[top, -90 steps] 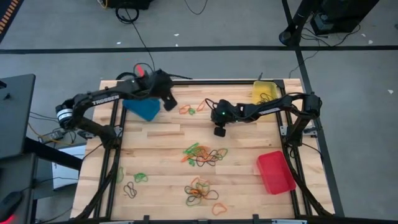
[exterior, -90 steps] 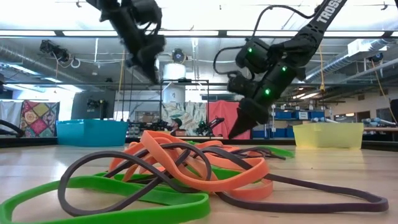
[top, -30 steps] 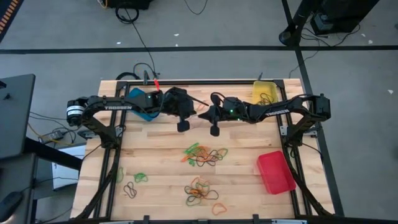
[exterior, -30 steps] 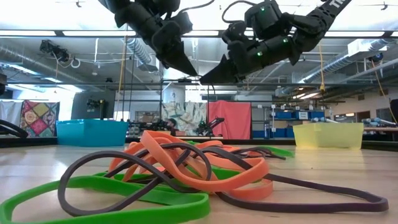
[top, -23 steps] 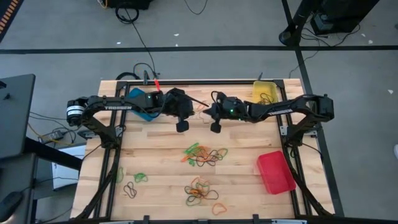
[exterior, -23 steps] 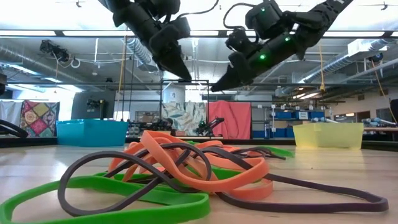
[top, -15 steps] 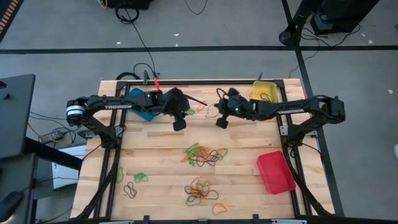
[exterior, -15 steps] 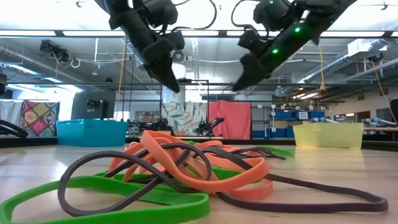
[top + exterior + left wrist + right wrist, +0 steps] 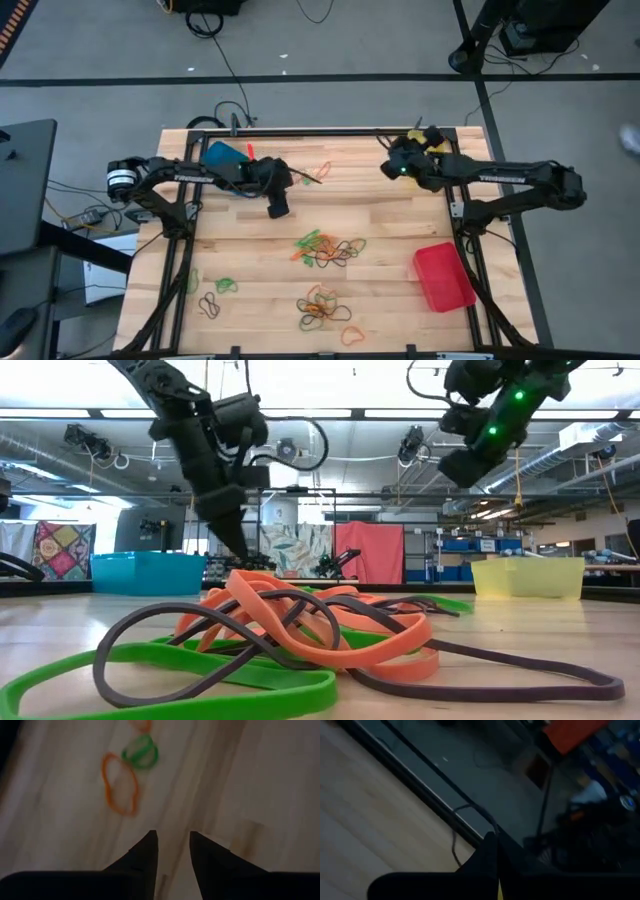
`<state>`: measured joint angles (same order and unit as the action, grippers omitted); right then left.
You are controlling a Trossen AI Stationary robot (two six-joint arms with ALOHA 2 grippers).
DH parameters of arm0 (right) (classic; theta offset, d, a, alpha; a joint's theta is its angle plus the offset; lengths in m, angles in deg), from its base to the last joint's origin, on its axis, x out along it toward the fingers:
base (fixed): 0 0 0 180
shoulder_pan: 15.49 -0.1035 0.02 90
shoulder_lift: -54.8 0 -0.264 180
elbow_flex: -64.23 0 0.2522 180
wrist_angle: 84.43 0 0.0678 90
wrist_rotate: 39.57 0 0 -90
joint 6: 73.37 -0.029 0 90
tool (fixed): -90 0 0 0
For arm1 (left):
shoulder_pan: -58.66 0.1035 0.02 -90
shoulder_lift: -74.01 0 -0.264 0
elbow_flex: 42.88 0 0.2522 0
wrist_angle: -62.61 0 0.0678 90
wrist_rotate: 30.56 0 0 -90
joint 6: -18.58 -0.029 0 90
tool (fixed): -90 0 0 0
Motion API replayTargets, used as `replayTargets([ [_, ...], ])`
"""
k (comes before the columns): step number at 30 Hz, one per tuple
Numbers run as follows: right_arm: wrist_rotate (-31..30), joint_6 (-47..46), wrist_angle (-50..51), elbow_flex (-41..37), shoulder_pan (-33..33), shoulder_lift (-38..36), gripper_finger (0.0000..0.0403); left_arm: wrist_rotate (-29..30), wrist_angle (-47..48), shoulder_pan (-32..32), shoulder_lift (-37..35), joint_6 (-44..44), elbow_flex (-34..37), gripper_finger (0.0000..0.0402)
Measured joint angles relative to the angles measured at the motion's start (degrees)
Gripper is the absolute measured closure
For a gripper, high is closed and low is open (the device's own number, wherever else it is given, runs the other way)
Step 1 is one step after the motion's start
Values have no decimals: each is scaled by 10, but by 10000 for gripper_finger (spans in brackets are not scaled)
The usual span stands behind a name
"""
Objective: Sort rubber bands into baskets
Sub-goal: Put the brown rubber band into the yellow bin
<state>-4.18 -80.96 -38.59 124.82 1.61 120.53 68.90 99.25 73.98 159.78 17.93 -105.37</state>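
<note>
Though poised tips-down over the tabletop [image 9: 400,225], grips nothing: left end effector [image 9: 172,840], fingers [image 9: 145,852] apart, bare wood in the gap. Just ahead of those tips, an orange rubber band [image 9: 120,782], flat on the wood, drawn into a narrow oval, long axis roughly in line with the fingers' reach. Just beside its far end, a green rubber band [image 9: 141,752], rounder, no clear long axis.

Farther off, to the right of that end effector and toward the low camera's edge, a central heap [image 9: 328,248]: orange, green and dark loops tangled and overlapping. Beyond the heap, a second tangle [image 9: 320,308] of the same colours, with a lone orange loop [image 9: 352,335] beside it. Off to the left of that, two green loops [image 9: 225,286] and one dark loop [image 9: 208,306], lying apart.

Behind the left end effector, near the far left corner, blue basket [image 9: 222,155], partly covered by the arm. Over by the far right corner, right end effector [image 9: 492,840], fingers pressed together, just beside the yellow basket [image 9: 428,146]. Well apart from both end effectors, at the right edge, red basket [image 9: 443,277], long axis slanted to the planks.
</note>
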Motion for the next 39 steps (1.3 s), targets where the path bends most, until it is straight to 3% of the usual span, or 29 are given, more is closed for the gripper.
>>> replayTargets([
  [11,3,-137,209,0,97,18,391,1,61,-5,0,80,41,284],
  [17,23,-165,225,0,116,23,391,19,118,-5,0,118,41,284],
  [25,81,-164,216,0,143,26,302,74,201,-5,0,159,41,284],
  [32,93,-129,180,0,135,26,221,78,256,-16,0,203,41,284],
  [39,87,-78,91,0,90,26,189,101,379,-36,0,305,41,284],
])
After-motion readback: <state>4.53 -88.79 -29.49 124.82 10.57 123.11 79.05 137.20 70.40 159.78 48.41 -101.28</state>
